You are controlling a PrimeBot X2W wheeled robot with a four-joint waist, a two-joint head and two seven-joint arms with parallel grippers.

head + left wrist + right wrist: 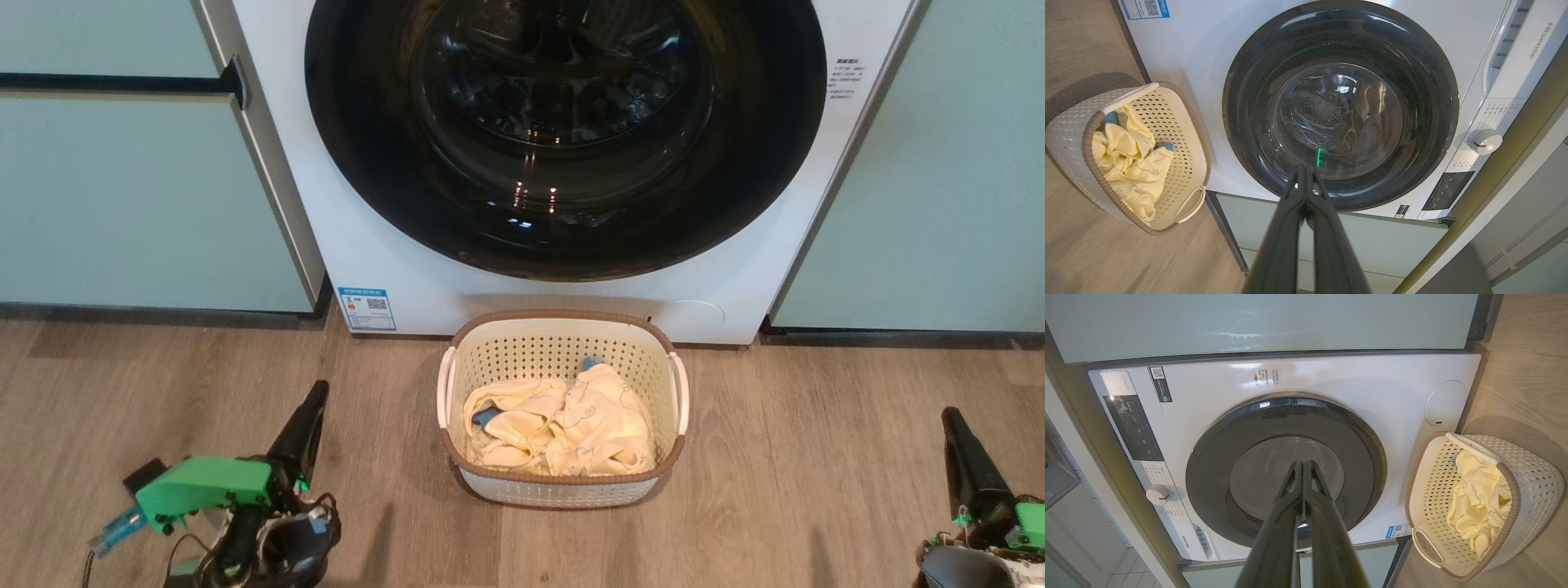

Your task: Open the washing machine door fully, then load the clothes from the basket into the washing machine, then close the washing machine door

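The left gripper and right gripper sit low at the near corners, jaws pressed together and empty. Farther on, between them, the basket stands on the floor with the clothes inside, just before the washing machine. The washing machine door is shut. Opening it likely means parting the right jaws first, hooking the notch at its right edge, then swinging wide.

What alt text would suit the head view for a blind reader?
A white washing machine, its round black door shut, stands behind a cream basket holding pale yellow clothes on a wood floor. Left gripper and right gripper, both shut, point up at the bottom corners.
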